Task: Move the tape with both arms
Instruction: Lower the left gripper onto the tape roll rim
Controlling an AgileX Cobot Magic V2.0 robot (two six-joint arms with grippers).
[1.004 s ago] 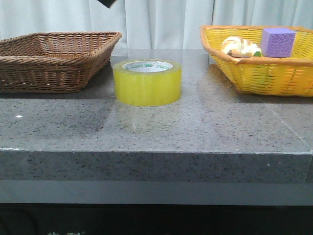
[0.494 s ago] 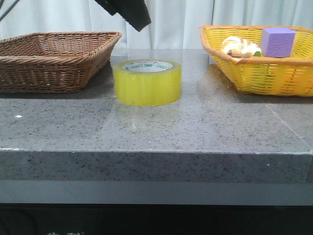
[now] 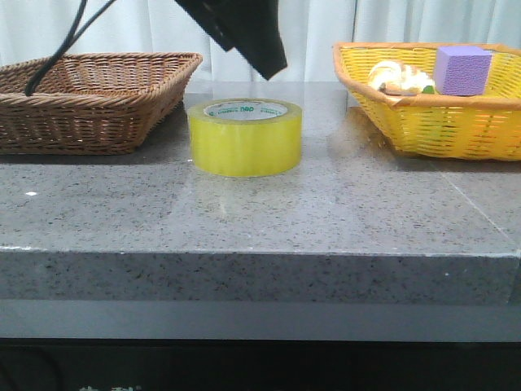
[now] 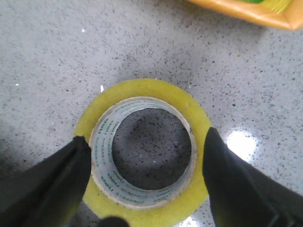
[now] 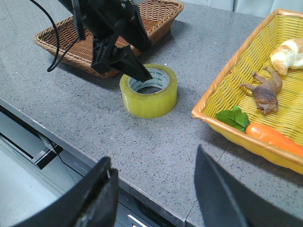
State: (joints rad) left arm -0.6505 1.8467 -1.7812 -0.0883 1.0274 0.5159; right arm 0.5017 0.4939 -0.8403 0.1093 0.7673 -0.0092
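I see the left tool (image 4: pixel 142 156) spread wide above the tape (image 3: pixel 245 137) at frame center; right tool (image 5: pixel 151 198) also spread.

The tape (image 3: pixel 245 137) stands alone mid-counter (image 3: pixel 326 220), with bare surface on all sides. The brown basket (image 3: pixel 89 98) lies just beside it on the left; the yellow basket (image 3: pixel 431 106) is further off on the right. The left end effector (image 4: pixel 142 189) occupies the space above the roll, its spread fingers apparently clear of the roll's outer wall. The counter's front strip is unobstructed.
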